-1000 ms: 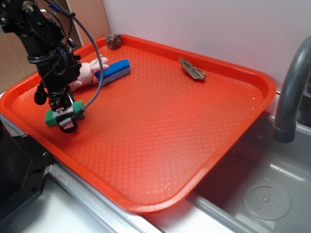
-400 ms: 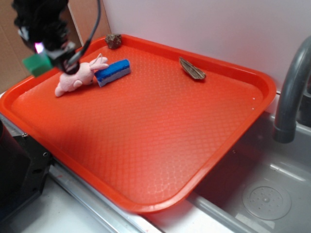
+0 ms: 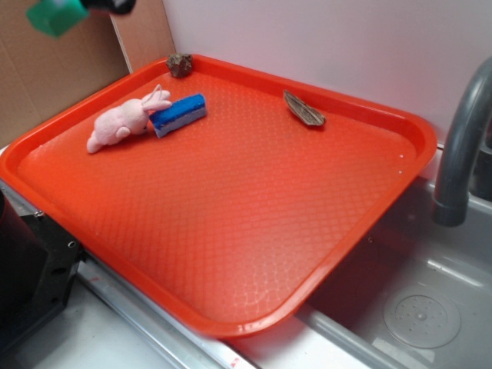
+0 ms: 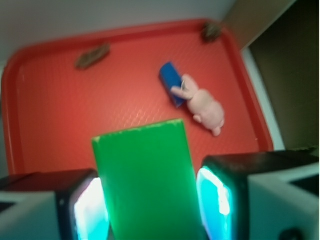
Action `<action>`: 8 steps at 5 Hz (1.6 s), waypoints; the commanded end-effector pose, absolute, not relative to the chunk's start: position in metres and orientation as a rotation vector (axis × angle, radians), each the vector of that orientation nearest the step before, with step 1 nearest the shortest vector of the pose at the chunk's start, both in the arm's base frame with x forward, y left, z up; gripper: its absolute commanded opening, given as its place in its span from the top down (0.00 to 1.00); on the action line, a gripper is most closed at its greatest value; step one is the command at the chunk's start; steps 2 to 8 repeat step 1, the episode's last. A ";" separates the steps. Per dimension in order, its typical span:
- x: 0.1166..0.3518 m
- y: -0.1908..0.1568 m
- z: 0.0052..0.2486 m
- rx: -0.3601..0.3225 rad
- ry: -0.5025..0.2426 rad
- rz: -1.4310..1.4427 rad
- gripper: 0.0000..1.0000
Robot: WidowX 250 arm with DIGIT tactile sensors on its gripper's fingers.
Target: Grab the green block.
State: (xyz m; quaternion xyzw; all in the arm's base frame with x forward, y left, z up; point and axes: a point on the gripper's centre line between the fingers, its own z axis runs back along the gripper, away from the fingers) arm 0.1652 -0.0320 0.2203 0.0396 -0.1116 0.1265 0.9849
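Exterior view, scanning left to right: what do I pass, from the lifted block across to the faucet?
green block → pink plush bunny → blue block → brown piece near the tray's far rim → grey faucet.

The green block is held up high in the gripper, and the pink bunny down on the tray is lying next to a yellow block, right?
Nearly. The green block is held in the gripper, lifted above the tray. But the block beside the pink bunny is blue, not yellow. Both the exterior view and the wrist view show the blue block next to the bunny.
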 end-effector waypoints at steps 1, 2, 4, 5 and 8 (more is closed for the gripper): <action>0.200 -0.007 0.240 0.146 -0.298 0.470 1.00; 0.200 -0.007 0.240 0.146 -0.298 0.470 1.00; 0.200 -0.007 0.240 0.146 -0.298 0.470 1.00; 0.200 -0.007 0.240 0.146 -0.298 0.470 1.00; 0.200 -0.007 0.240 0.146 -0.298 0.470 1.00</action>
